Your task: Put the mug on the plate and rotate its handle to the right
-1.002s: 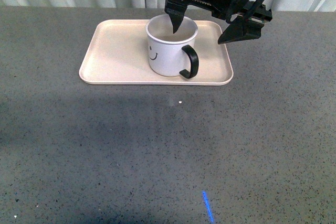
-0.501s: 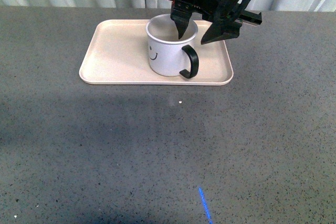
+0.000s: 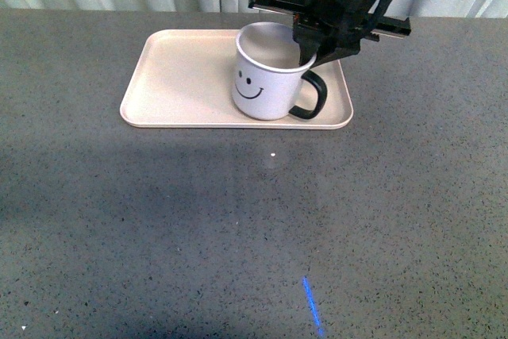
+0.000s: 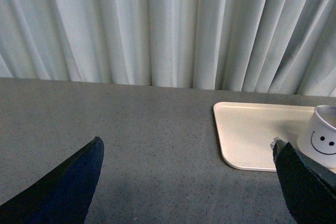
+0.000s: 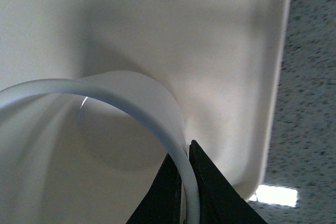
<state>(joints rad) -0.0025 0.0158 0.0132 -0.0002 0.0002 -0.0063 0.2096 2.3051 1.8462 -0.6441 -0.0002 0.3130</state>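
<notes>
Speckled grey table (image 3: 238, 220), rounded rectangular plate (image 3: 182, 77), cylindrical mug (image 3: 266, 89)

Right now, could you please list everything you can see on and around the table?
mug: one, white with a black smiley face, on the right half of the plate
handle: one, black, on the mug's right side in the front view
plate: one, pale pink-beige, at the far middle of the table
table: one, grey speckled, fills the foreground
blue streak: one, on the table near the front edge
curtain: one, pale and pleated, behind the table
right gripper: black, clamped on the mug's rim by the handle
left gripper: black, open, over bare table left of the plate
</notes>
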